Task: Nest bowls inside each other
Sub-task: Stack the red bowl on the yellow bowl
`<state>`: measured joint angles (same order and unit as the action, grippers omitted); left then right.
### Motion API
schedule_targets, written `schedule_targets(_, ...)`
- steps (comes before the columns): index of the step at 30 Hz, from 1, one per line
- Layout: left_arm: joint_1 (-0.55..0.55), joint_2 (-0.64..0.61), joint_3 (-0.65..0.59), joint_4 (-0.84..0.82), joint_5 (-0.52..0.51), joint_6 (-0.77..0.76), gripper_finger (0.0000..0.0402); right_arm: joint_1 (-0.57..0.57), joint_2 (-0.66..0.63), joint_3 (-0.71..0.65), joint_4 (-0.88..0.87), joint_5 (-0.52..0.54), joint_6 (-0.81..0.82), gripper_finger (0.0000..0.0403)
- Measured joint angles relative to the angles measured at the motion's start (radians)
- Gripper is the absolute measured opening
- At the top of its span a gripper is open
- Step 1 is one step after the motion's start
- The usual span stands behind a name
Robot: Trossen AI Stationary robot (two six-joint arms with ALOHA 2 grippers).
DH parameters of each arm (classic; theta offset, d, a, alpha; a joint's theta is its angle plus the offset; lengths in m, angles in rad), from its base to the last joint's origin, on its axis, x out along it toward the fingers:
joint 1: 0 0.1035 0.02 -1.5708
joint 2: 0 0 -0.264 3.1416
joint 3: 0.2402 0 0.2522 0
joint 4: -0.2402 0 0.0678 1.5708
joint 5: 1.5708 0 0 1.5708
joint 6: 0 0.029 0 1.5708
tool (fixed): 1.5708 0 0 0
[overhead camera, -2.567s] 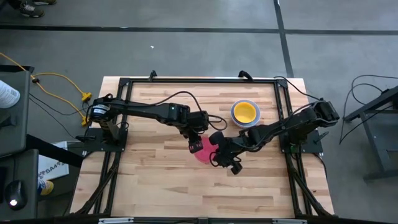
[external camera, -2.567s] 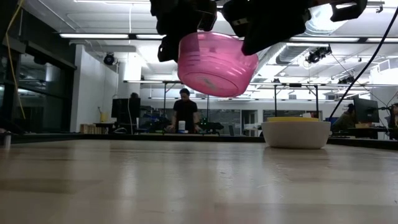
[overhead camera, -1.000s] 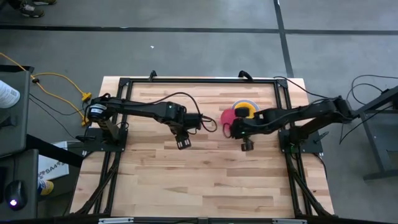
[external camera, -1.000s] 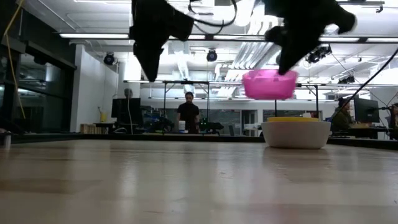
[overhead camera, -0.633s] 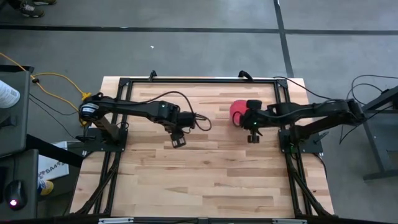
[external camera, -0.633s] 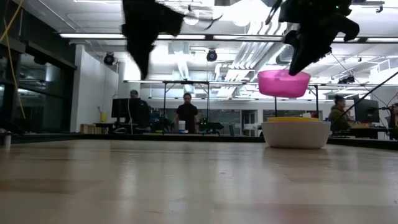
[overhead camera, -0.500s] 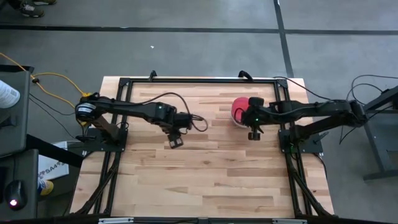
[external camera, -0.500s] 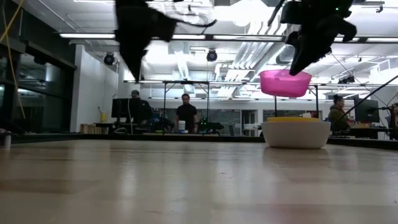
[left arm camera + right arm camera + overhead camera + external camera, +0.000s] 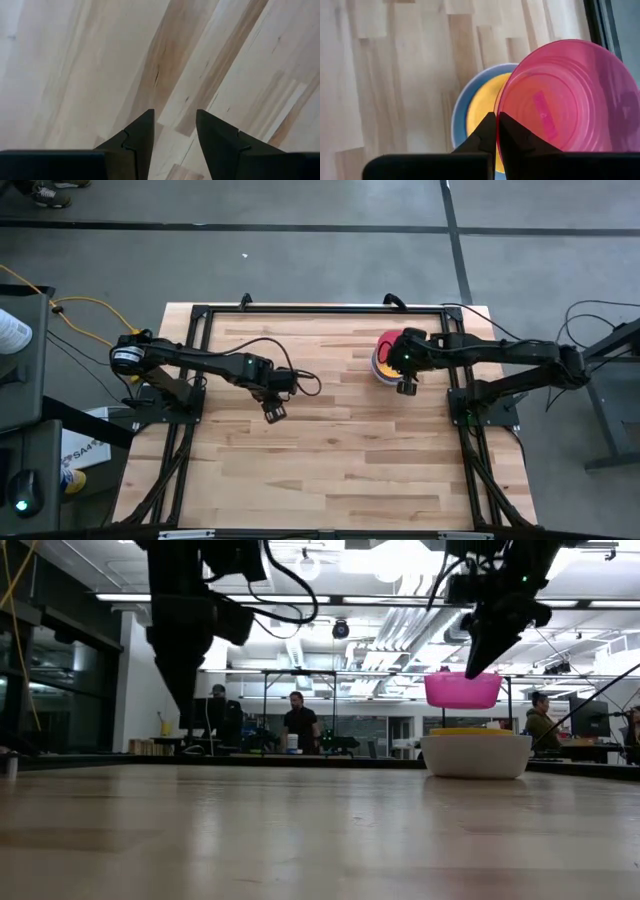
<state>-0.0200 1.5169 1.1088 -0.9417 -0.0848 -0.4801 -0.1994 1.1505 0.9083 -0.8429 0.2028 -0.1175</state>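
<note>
A: One pink-red bowl (image 9: 462, 690) hangs in the air, pinched by its rim in the right gripper (image 9: 496, 131), whose jaws are closed thin on the plastic. It is held level, mouth up.

B: Where is the rest of the set?

A: On the wooden counter (image 9: 330, 450), near its far right corner, sits a stack of bowls (image 9: 476, 755): a yellow one inside one that is blue inside and white outside. A purple bowl is not clearly visible.

B: How does the carried bowl lie relative to that stack?

A: Above it and apart, not yet inside. The right wrist view shows it shifted to one side, covering only part of the yellow bowl (image 9: 472, 107). In my judgement it needs a small sideways move to centre, then a straight drop.

B: And the other arm?

A: The left gripper (image 9: 273, 412) waits over bare wood at the counter's left-middle, well away, jaws spread and holding nothing. The right arm is clearly nearer.
</note>
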Motion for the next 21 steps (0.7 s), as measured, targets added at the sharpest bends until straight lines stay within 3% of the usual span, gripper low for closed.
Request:
schedule_targets(9, 0.000, -0.021, -0.034, 0.043, 0.025, 0.005, 0.0143, -0.050, 0.001, -0.130, 0.108, -0.073, 0.003, 0.0003)
schedule_targets(21, 0.000, -0.023, -0.036, 0.054, 0.039, 0.004, 0.0143, -0.050, 0.001, -0.142, 0.136, -0.109, 0.014, 0.0003)
